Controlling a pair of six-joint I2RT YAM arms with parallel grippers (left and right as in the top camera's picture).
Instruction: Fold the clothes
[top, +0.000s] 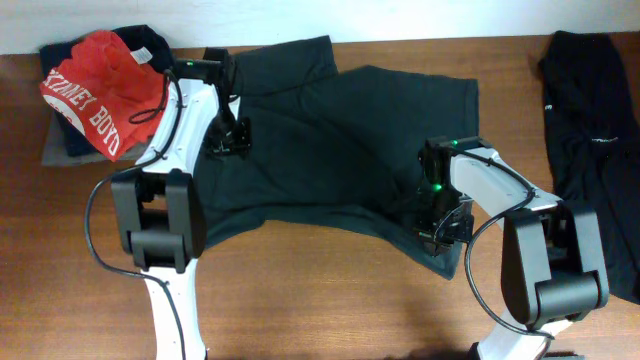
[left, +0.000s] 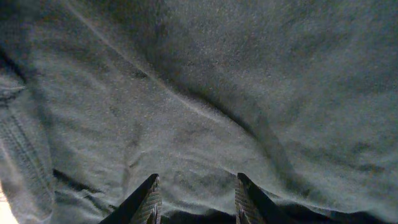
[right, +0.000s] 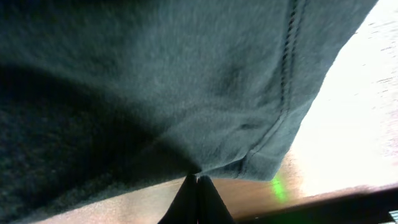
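First fold of the grey-green T-shirt (top: 330, 130), with the grasp being taken.
Nearest, the right gripper (right: 196, 185) is clenched on the shirt's lower hem corner. Farther up, the left gripper (left: 196, 180) hovers just above the cloth with jaws apart, and whether it pinches a fold I cannot tell. The next move, I think, needs both grips sure, then an even lift. The shirt lies spread mid-table (top: 300, 300), slightly creased; a red shirt (top: 95, 85) and a black garment (top: 590, 110) lie at the sides.

You have brown wood table (top: 330, 300) under everything, grain running left to right. Pale strip (top: 400, 15) along far edge. Right wrist view: bright glare on wood at right, small green glint (right: 278, 188) left of it.
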